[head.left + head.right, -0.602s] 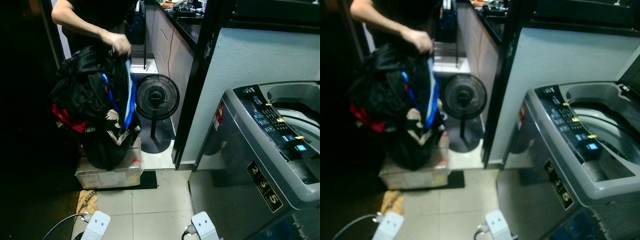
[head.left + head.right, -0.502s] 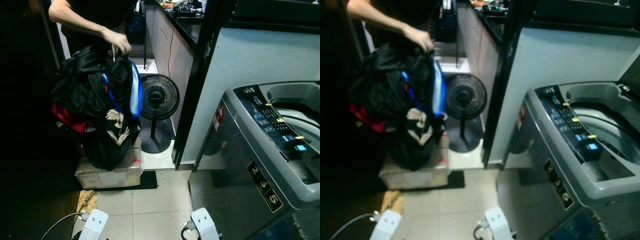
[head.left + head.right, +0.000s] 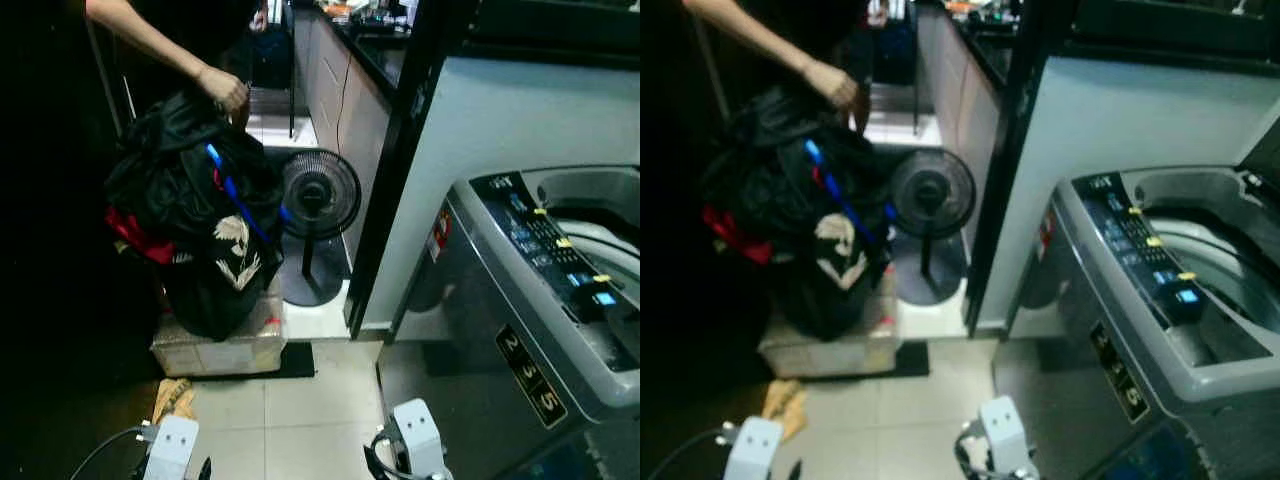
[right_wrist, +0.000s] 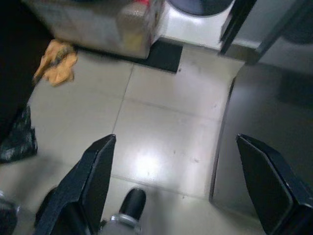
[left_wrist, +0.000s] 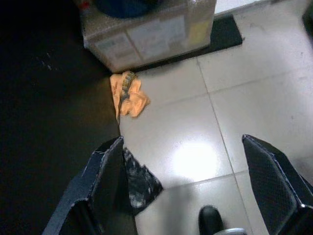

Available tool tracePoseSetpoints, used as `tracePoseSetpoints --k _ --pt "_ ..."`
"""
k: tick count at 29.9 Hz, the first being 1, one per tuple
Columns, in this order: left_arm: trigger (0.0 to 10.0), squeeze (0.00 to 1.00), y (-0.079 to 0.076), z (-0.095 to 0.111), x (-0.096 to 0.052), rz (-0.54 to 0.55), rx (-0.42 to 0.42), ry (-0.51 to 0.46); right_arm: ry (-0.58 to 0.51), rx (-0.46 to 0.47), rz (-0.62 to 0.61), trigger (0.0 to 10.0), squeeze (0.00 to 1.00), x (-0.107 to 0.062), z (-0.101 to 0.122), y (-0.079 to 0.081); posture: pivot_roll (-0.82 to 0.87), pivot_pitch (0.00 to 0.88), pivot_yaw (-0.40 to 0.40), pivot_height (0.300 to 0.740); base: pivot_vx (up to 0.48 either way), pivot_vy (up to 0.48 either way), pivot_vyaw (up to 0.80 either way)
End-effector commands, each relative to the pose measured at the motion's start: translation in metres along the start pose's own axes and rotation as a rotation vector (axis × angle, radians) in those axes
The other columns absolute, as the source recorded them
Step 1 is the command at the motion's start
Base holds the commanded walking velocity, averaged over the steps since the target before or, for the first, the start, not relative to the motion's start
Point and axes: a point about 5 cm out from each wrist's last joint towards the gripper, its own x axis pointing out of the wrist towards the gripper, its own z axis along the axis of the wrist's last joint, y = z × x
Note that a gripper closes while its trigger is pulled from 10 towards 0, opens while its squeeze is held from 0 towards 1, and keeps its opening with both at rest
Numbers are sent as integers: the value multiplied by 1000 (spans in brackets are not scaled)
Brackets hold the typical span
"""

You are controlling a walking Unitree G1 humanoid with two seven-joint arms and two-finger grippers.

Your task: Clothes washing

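A heap of dark clothes (image 3: 190,215) is piled high on a wrapped cardboard box (image 3: 222,345) that stands on the tiled floor (image 3: 300,410), to the robot's left of the doorway. Since half a second ago, the pale blue piece that was lifted out at the heap's right side has been let down again; only a thin blue strap (image 3: 235,195) is seen across the black cloth now. The person's hand (image 3: 222,87) has been moved slightly left and down and rests on the top of the heap. The whole view has also been shifted slightly, so the head camera is judged to have moved. From this it is judged that the load is being arranged by the person and that no garment has yet been taken by the robot.

The heap is made of soft, crumpled fabric: mostly glossy black, with a red fold at its left and a printed patch of pale bird-like figures low at the front. A round standing fan (image 3: 319,195) with a wire grille is placed just beside it. The washing machine (image 3: 540,330) is seen on the right, its grey casing smooth and hard and its lid raised over the drum opening (image 3: 600,215).

The left tool (image 5: 193,183) and the right tool (image 4: 195,178) are both held low over bare tiles, each with its black fingers spread wide apart and nothing between them. A crumpled orange cloth (image 5: 129,95) lies on the floor near the box.
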Motion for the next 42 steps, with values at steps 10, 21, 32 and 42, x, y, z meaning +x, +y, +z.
tracePoseSetpoints --k 10,21,32,42 --pt "10000 0 -10 51 -10 -45 -32 -263 -267 17 -30 10000 0 -7 36 -15 42 0 -60 740 0 0 0" --pt "10000 0 -16 94 -13 -19 108 -429 -452 23 35 10000 0 0 83 5 20 5 -58 740 0 0 0" --pt "10000 0 -23 117 -14 -67 77 -467 -460 44 36 10000 0 -2 87 13 7 4 -61 740 0 0 0" --pt "10000 0 -16 115 -15 -50 73 -435 -484 38 56 10000 0 -3 98 13 24 13 -44 740 0 0 0"
